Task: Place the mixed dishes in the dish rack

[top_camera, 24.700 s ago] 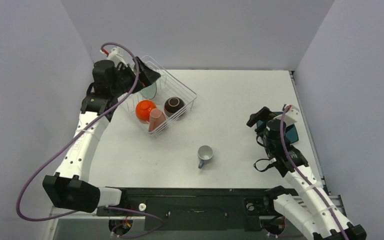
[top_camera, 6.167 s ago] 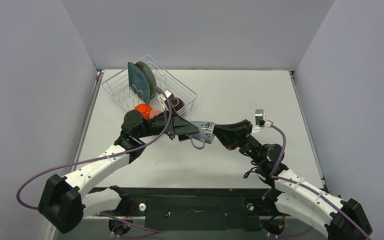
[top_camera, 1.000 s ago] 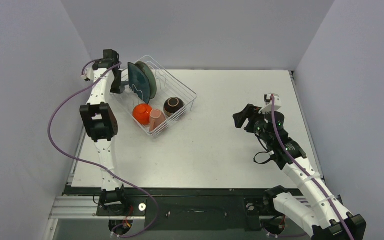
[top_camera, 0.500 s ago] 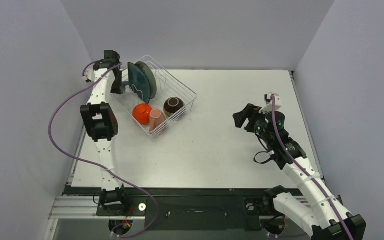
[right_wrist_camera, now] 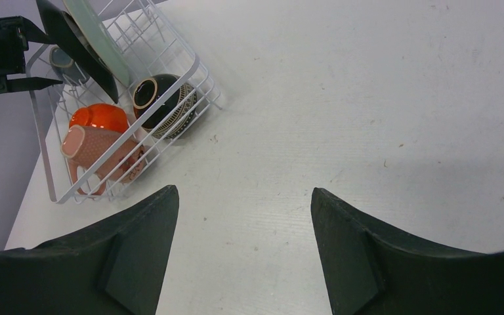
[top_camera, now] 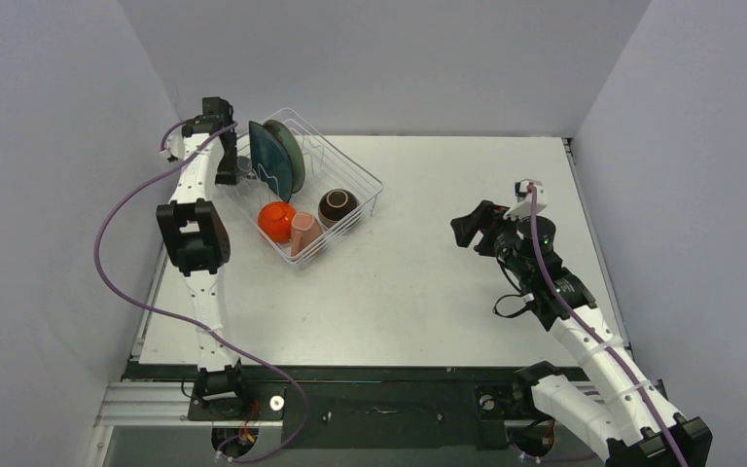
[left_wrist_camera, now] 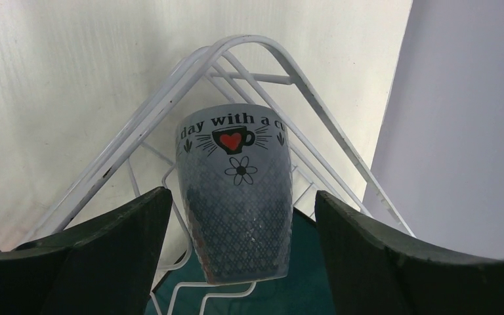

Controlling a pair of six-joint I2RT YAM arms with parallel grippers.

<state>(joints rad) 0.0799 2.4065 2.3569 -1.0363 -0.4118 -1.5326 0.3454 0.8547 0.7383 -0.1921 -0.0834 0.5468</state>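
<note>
Grey-blue mug (left_wrist_camera: 236, 223) sits in a corner of the dish rack (left_wrist_camera: 262, 49), clear of both fingers of the wide-open left tool (left_wrist_camera: 239, 198). Only the left wrist view shows this; from above the dark-teal plate (top_camera: 270, 161) mostly hides it. Right tool (right_wrist_camera: 243, 197) is spread wide and empty over the bench (right_wrist_camera: 380, 98).

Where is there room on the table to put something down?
Bare table lies between the rack and the right pincer, and along the near edge. The far-left corner is crowded: the rack is full of dishes.
</note>
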